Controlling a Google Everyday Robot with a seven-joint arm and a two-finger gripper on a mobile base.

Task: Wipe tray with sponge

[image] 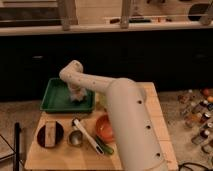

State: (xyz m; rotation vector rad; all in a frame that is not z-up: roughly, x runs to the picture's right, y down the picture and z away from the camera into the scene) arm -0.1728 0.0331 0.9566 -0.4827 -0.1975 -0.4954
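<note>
Green tray [54,101] sat at ten o'clock on the tabletop [154,111]; the tool [77,93] hung low at its three o'clock end, likely poised for wiping, grip impossible to tell.

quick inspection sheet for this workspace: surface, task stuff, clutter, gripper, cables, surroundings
surface: wooden table, carrying everything listed below
job's things: green tray at the table's far left corner; the sponge cannot be told apart from the gripper
clutter: dark bowl holding a tan block, metal cup, orange bowl, white-and-green utensil, all on the near side
gripper: gripper down inside the tray, toward its right end
cables: dark upright line beside the table's left edge, possibly a cable
surroundings: dark cabinets behind; bottles on the floor to the right
</note>
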